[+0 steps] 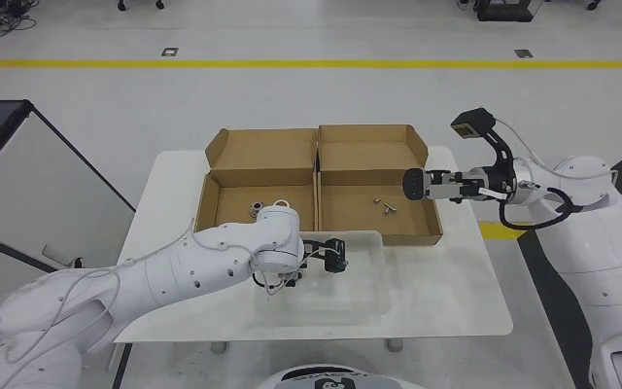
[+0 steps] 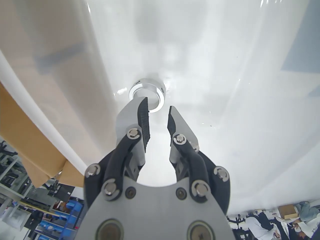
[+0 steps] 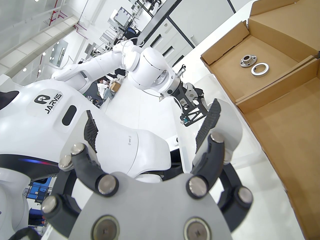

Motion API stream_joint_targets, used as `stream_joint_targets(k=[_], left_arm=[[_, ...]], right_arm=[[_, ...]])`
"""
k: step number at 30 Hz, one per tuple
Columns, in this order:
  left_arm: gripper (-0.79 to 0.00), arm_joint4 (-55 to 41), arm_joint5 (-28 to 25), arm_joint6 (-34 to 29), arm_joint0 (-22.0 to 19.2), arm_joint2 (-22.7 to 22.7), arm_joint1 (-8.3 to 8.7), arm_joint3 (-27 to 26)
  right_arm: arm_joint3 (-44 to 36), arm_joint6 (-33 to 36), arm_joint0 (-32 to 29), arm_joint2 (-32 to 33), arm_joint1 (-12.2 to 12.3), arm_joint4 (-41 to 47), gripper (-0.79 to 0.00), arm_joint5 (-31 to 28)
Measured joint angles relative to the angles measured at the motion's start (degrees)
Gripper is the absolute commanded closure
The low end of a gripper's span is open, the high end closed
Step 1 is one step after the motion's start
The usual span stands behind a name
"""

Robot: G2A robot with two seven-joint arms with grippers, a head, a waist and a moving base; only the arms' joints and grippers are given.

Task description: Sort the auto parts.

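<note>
You see the left gripper low in the tray on the counter's near side, fingers narrowly apart, with one tip beside a silver collar. The right gripper hovers over the right box, fingers wide.

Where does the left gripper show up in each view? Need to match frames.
Top view: left gripper over the white tray, on the near side of the cardboard boxes.
Left wrist view: the same gripper, fingers open, a silver collar just ahead of them in the tray.
Right wrist view: farther off, side-on, beside the boxes.
Shared landmark: the boxes' brown cardboard.
</note>
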Motion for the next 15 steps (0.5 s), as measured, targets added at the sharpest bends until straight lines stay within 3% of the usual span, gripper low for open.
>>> stream_joint_targets(k=[15], left_arm=[[-0.197,5.5,1.2,0.7,1.9,-0.1,-2.43,4.3]], right_arm=[[0.0,0.0,0.0,0.0,0.0,0.0,-0.785,0.0]])
